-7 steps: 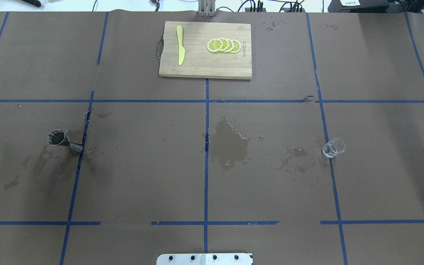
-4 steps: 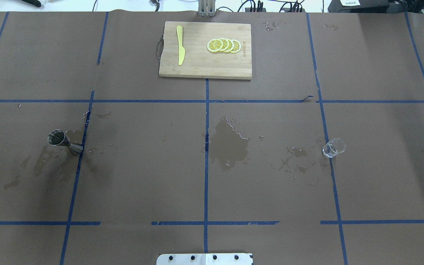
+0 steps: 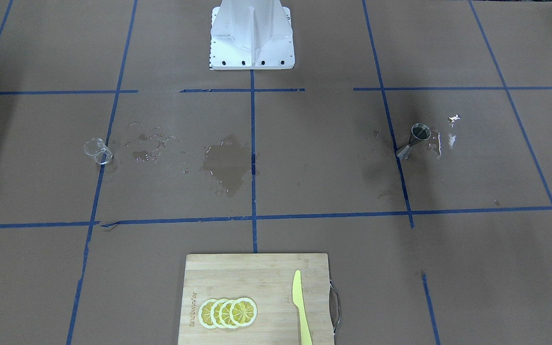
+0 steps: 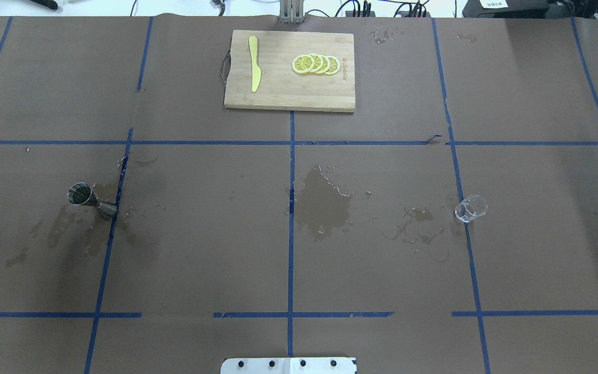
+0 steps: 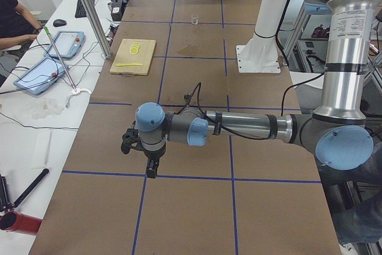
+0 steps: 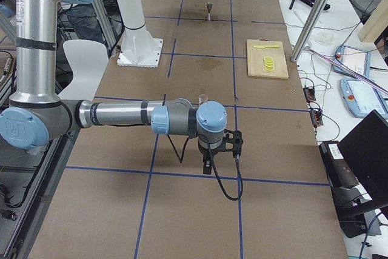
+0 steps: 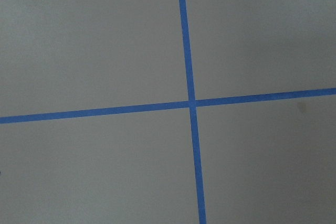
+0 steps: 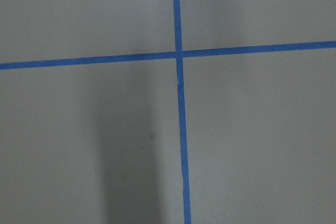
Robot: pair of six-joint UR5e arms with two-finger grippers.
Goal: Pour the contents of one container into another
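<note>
The clear glass cup [image 4: 470, 209] stands upright at the table's right on a blue tape line, also seen in the front view [image 3: 97, 151]. The steel jigger [image 4: 91, 200] stands at the left, by another tape line [image 3: 415, 139]. Neither arm shows in the overhead or front views. My left gripper [image 5: 150, 170] hangs over the table's near end in the left side view, far from both vessels. My right gripper [image 6: 207, 165] hangs likewise in the right side view. Whether either is open or shut I cannot tell. Both wrist views show only brown paper and tape.
A wooden cutting board [image 4: 278, 96] with lemon slices [image 4: 315, 64] and a yellow knife [image 4: 254, 70] lies at the far middle. Wet patches [image 4: 325, 202] darken the paper between the vessels and around the jigger. The robot's base plate [image 3: 252, 60] sits at the near edge.
</note>
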